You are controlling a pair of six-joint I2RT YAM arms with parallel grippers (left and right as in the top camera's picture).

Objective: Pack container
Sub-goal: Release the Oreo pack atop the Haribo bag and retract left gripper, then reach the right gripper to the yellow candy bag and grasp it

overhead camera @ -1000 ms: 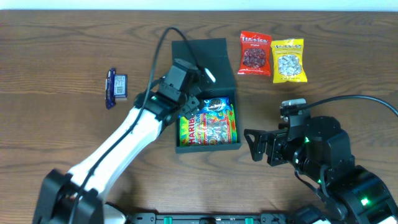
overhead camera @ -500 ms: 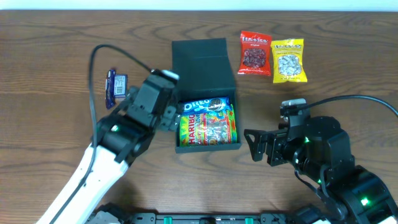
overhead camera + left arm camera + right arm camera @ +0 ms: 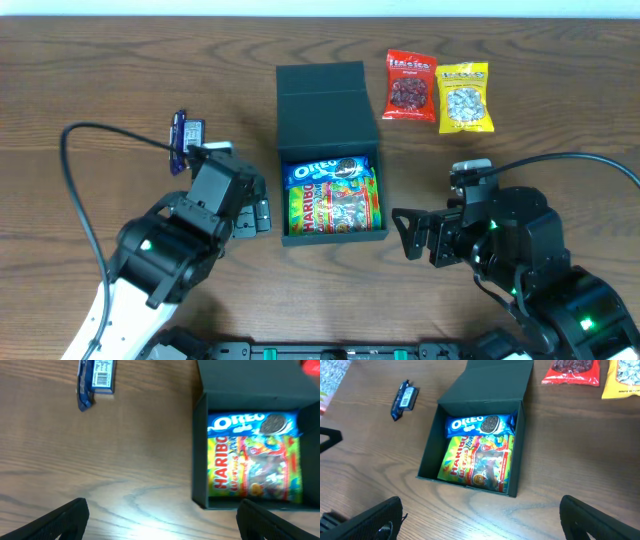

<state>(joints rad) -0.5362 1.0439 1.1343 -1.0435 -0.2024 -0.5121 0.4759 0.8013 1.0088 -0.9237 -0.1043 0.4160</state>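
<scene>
- Two snack packets (image 3: pixel 335 205) fill the dark teal matte rectangular box (image 3: pixel 325 105), lid open, at desk (image 3: pixel 100 80) centre.
- Left hand (image 3: pixel 262 215), right hand (image 3: pixel 405 232): both spread, empty.
- Risk: box crowded; loading the red packet (image 3: pixel 410 85) could block lid closure.

"OREO", white on blue packet (image 3: pixel 479 423), frame centre, inside container (image 3: pixel 495 380) | "HARIBO", red on gummy bag (image 3: pixel 477 462) just below | barcode on blue wrapper (image 3: pixel 95 377), upper left, digits unreadable | red bag (image 3: pixel 410 85), yellow bag (image 3: pixel 465 97), upper right: print illegible

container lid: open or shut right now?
Open. The lid of the container is folded back, and the Oreo pack and Haribo bag inside show from above.
</scene>
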